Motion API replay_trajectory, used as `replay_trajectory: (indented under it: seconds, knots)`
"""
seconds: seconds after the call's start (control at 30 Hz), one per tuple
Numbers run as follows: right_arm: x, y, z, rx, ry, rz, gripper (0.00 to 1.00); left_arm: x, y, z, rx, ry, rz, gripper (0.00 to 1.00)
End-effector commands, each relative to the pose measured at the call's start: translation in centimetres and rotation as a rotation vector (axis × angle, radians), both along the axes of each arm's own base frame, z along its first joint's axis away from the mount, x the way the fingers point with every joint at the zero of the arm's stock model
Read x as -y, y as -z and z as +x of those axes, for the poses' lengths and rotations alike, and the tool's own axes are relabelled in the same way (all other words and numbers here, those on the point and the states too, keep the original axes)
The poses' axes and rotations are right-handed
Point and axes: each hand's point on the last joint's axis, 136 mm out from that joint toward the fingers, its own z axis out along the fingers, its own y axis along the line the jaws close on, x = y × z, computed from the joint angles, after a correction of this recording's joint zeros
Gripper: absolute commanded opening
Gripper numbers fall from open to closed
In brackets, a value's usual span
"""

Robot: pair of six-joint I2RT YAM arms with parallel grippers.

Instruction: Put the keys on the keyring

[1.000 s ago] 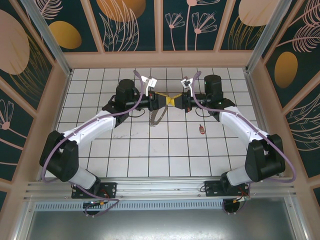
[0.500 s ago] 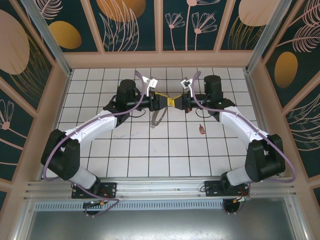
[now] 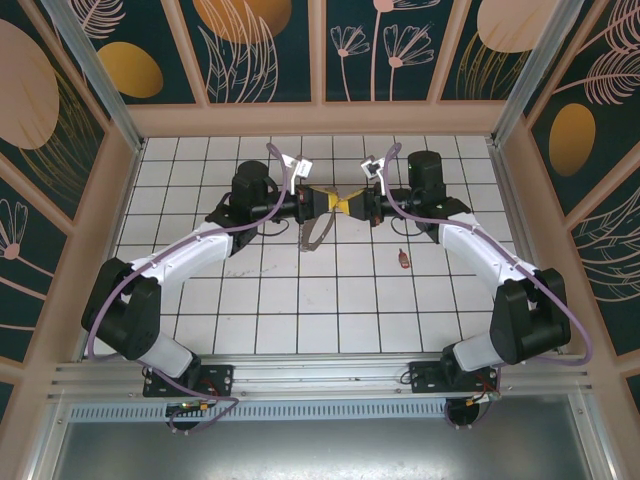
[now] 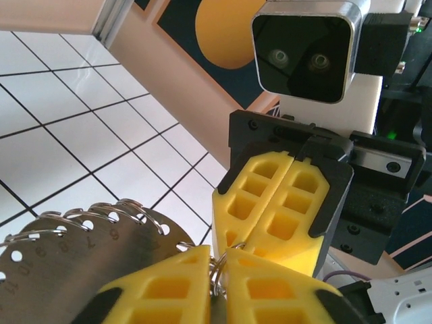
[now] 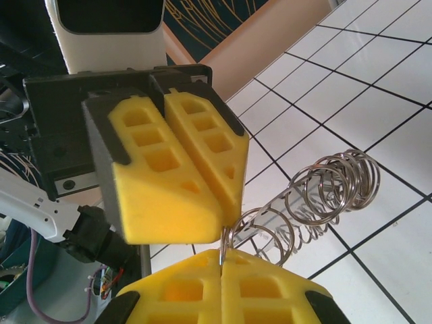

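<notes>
Item: keyring (image 3: pixel 310 232), a grey strip edged with silvery split rings, held off the tabletop (image 3: pixel 300 310) between two end effectors that met tip to tip. State of the left end effector (image 3: pixel 330 202): fingers slightly apart, closing on one thin wire ring of the keyring. State of the right end effector (image 3: pixel 351 205): fingers pressed together, apparently on the same wire. Location of the key (image 3: pixel 403 259), red-brown head: loose on the tabletop, well apart from both, near the right arm. Hazards, as judged: the right pinch was narrow, so any pull apart could slip the wire and drop the strip; neither end effector was free for the key, and releasing one would leave the keyring swinging from a single pinch.
</notes>
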Motion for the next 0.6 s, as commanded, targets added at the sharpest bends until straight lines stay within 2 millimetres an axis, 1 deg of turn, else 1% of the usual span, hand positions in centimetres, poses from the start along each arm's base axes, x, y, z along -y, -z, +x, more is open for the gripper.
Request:
replay_trajectory:
  seconds: [0.0,0.03,0.07,0.1,0.13,0.2,0.23,0.27,0.3,0.33,0.43,0.57]
  knots:
    - [-0.4,-0.9,0.2,0.069,-0.012,0.026,0.00,1.0,-0.1,-2.6,0.006,0.135,-0.030,0.06]
    - [-0.4,-0.8,0.3,0.065,-0.009,0.023,0.00,0.9,0.2,-2.5,0.002,0.122,-0.021,0.08]
    - [-0.4,-0.5,0.4,0.058,-0.007,0.019,0.00,0.7,0.5,-2.2,0.000,0.096,-0.004,0.16]
    - [-0.5,0.0,0.5,0.045,-0.003,0.014,0.00,0.5,0.8,-1.8,0.003,0.067,0.011,0.33]
    - [-0.5,0.7,0.5,0.028,0.001,0.009,0.00,0.2,1.0,-1.4,0.006,0.030,0.026,0.42]
    - [-0.5,1.9,0.4,-0.003,0.010,0.001,0.00,-0.9,1.5,0.2,0.010,-0.099,0.069,0.59]
    - [-0.6,2.5,0.3,-0.015,0.013,-0.001,0.00,-1.7,1.6,0.8,0.013,-0.163,0.089,0.62]
    - [-0.7,3.1,0.3,-0.029,0.020,-0.005,0.00,-2.4,1.1,1.4,0.032,-0.222,0.094,0.67]
    - [-0.8,3.8,0.2,-0.042,0.025,-0.009,0.00,-3.4,1.8,1.7,0.029,-0.288,0.112,0.71]
    - [-0.9,4.5,0.0,-0.057,0.026,-0.012,0.00,-4.3,1.6,2.2,0.036,-0.356,0.119,0.74]
    - [-1.8,6.6,-0.4,-0.102,0.019,-0.025,0.00,-6.2,0.9,2.7,0.052,-0.468,0.125,0.80]
    - [-4.2,9.5,-0.9,-0.155,-0.017,-0.043,0.00,-7.3,0.7,3.1,0.049,-0.535,0.149,0.81]
